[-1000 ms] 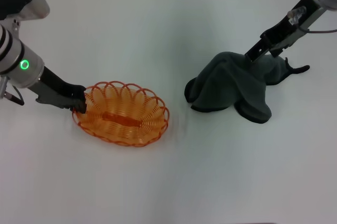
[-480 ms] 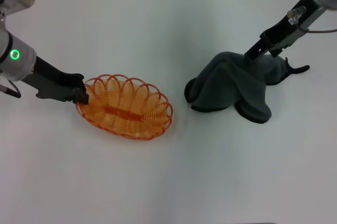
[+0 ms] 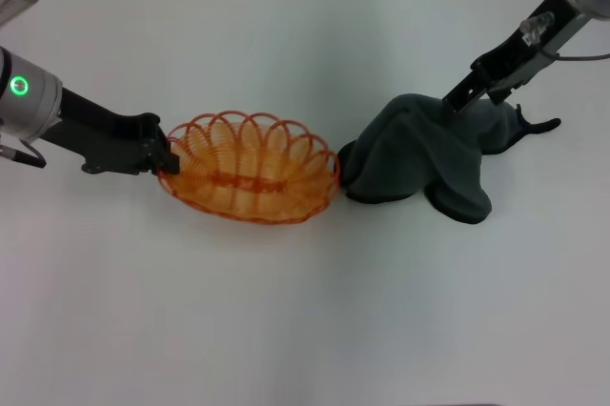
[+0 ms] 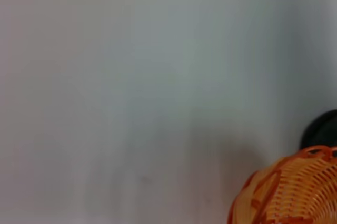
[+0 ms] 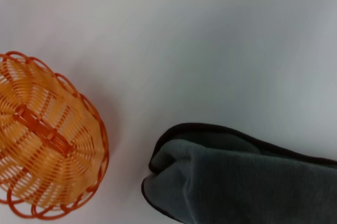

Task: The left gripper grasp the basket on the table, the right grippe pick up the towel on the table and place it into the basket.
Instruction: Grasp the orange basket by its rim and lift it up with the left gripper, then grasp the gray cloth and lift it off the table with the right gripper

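Head view: left gripper, jaws clamped on basket rim at its left end; basket mid-surface, right rim just touching towel. Right grippe, jaws pinching towel peak. You lift towel high, clear scalloped rim, lower centrally. Surface: open room all round, far edge well apart.

Left wrist view: basket corner, bit of towel.

Right wrist view: basket, towel near, narrow gap.
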You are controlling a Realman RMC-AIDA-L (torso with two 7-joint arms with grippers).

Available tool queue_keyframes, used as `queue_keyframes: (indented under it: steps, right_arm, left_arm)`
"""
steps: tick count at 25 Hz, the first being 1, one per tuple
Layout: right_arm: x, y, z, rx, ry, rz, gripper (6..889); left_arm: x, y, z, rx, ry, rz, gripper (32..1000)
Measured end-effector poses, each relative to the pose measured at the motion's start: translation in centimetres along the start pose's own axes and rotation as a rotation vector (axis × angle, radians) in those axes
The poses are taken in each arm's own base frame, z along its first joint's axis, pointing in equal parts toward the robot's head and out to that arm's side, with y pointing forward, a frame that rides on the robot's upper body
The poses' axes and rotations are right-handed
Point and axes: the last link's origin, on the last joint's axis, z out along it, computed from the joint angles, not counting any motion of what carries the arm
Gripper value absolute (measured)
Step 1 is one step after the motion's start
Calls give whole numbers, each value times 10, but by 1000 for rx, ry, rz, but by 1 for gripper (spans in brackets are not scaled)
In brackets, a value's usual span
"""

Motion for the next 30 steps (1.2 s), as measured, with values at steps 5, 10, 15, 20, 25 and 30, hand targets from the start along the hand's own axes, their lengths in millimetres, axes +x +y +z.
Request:
queue_keyframes:
  steps: [5,10,15,20,25,30]
  right_arm:
    - [1,-1,1,-1,1,2,867]
    - [1,-1,0,0,-1,2,868]
    - [0,-3,1,10,-11,1,868]
    - [-3,-3,2,21,-28,-10,868]
    - [-11,4,9,32,-51,-51,868]
    - [-17,17,19,39,-53,-110,868]
  left_arm:
    - [-1,9,-2,-93,-5,-35,94]
    - [1,16,-7,-187,12,-75,93]
    - [3,15,-10,-196,20,-88,91]
    - [3,15,-11,-195,22,-88,91]
    - [4,15,-12,-194,26,-88,91]
    - [4,14,-12,-191,26,-87,91]
